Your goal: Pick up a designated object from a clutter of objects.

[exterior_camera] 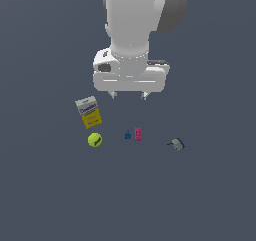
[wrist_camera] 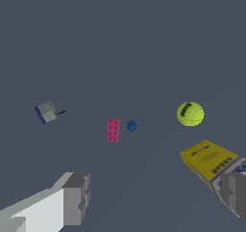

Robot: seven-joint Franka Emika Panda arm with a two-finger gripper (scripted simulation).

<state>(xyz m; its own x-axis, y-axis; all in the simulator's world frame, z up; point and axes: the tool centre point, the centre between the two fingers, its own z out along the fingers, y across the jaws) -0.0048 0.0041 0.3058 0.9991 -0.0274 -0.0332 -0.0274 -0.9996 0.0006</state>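
Tennis ball (exterior_camera: pixel 95 139) lies apart from open claw (exterior_camera: pixel 129 95)

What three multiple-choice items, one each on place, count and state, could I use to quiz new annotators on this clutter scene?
1. In the exterior view, the tennis ball lies
A. just below the yellow-and-white box
B. between the pink block and the grey-blue item
C. on top of the box

2. How many separate objects lie on the floor?
A. three
B. five
C. seven

3. The gripper is
A. shut on the ball
B. shut on the box
C. open, holding nothing

Key: 1 A, the ball sits beneath the box's lower edge, at the exterior view's left. 2 B, box, ball, blue piece, pink block and grey-blue item. 3 C, the wrist view shows the jaws spread wide with only floor between them.
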